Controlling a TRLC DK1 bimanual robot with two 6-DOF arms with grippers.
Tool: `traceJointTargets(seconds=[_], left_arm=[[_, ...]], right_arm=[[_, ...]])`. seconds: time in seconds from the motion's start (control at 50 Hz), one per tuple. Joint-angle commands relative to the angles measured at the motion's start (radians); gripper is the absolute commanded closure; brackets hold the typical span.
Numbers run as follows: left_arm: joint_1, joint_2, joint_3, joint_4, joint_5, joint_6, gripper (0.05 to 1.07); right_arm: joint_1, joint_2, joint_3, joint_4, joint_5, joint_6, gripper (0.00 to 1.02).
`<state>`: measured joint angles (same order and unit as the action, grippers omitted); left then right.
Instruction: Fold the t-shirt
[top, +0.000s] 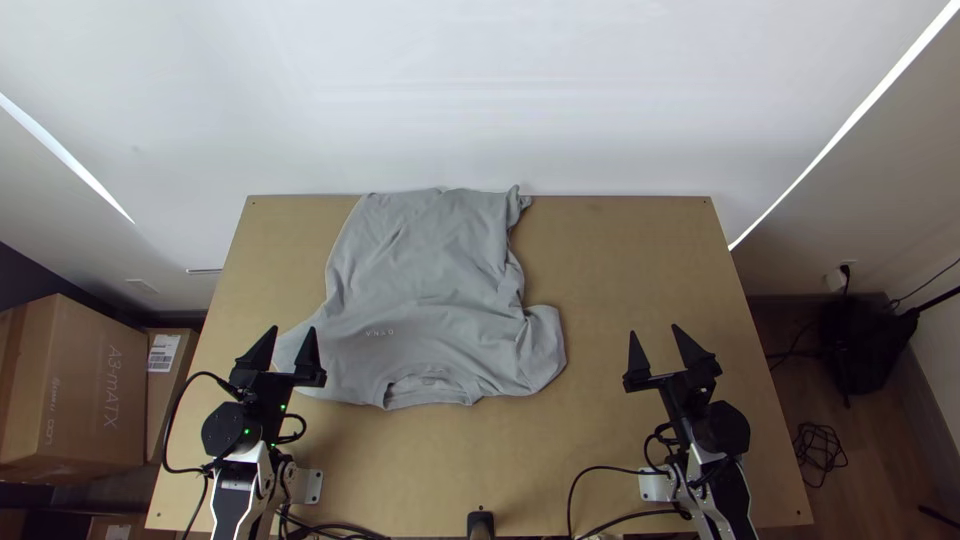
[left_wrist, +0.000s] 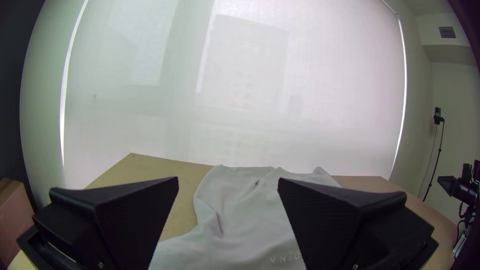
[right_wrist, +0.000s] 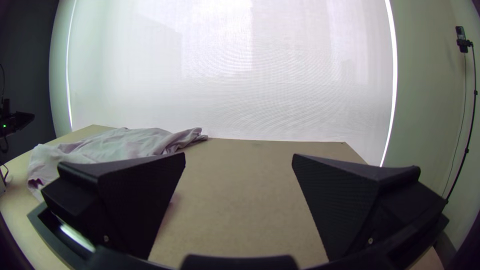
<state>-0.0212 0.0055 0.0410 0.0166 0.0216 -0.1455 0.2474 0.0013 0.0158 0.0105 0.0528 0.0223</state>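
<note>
A grey t-shirt (top: 425, 290) lies spread on the table, its collar towards the near edge and its hem at the far edge, with small wrinkles and a bunched far right corner. My left gripper (top: 293, 332) stands open above the left sleeve, and the left wrist view has the shirt (left_wrist: 240, 215) beyond and between the fingers of this gripper (left_wrist: 228, 182). To the right of the shirt, apart from it, my right gripper (top: 655, 332) is open with nothing held. In the right wrist view, the shirt (right_wrist: 115, 145) lies off to one side of that gripper (right_wrist: 239, 157).
The light wooden table (top: 620, 260) has bare surface right of the shirt. Black cables (top: 590, 475) run along its near edge, beside a small black device (top: 481, 522). Cardboard boxes (top: 75, 390) stand beyond the left edge.
</note>
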Motion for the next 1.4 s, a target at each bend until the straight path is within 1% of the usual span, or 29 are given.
traceJointTargets(seconds=[0.0, 0.86, 0.92, 0.98, 1.06, 1.1, 1.16, 1.3, 1.38], left_arm=[[0.006, -0.006, -0.036, -0.029, 0.005, -0.005, 0.1], [0.006, -0.006, -0.036, -0.029, 0.005, -0.005, 0.1], [0.006, -0.006, -0.036, -0.029, 0.005, -0.005, 0.1], [0.006, -0.006, -0.036, -0.029, 0.005, -0.005, 0.1], [0.006, -0.006, -0.036, -0.029, 0.005, -0.005, 0.1], [0.006, -0.006, -0.036, -0.029, 0.005, -0.005, 0.1], [0.006, -0.006, -0.036, -0.029, 0.005, -0.005, 0.1], [0.004, -0.006, -0.036, -0.029, 0.005, -0.006, 0.1], [-0.023, -0.006, -0.036, -0.029, 0.005, -0.077, 0.1]], right_arm=[[-0.003, -0.006, -0.008, -0.015, 0.01, 0.01, 0.04], [-0.003, -0.004, -0.008, -0.015, 0.01, 0.01, 0.04], [0.004, -0.004, -0.008, -0.015, 0.01, 0.036, 0.04], [0.023, -0.006, -0.008, -0.015, 0.01, 0.042, 0.04], [0.058, -0.006, -0.008, -0.014, 0.01, 0.116, 0.04], [0.069, -0.006, -0.008, -0.014, 0.01, 0.114, 0.04], [0.053, -0.006, -0.008, -0.014, 0.01, 0.119, 0.04], [0.055, -0.007, -0.008, -0.014, 0.01, 0.114, 0.04], [0.043, -0.004, -0.008, -0.02, 0.009, 0.125, 0.04]])
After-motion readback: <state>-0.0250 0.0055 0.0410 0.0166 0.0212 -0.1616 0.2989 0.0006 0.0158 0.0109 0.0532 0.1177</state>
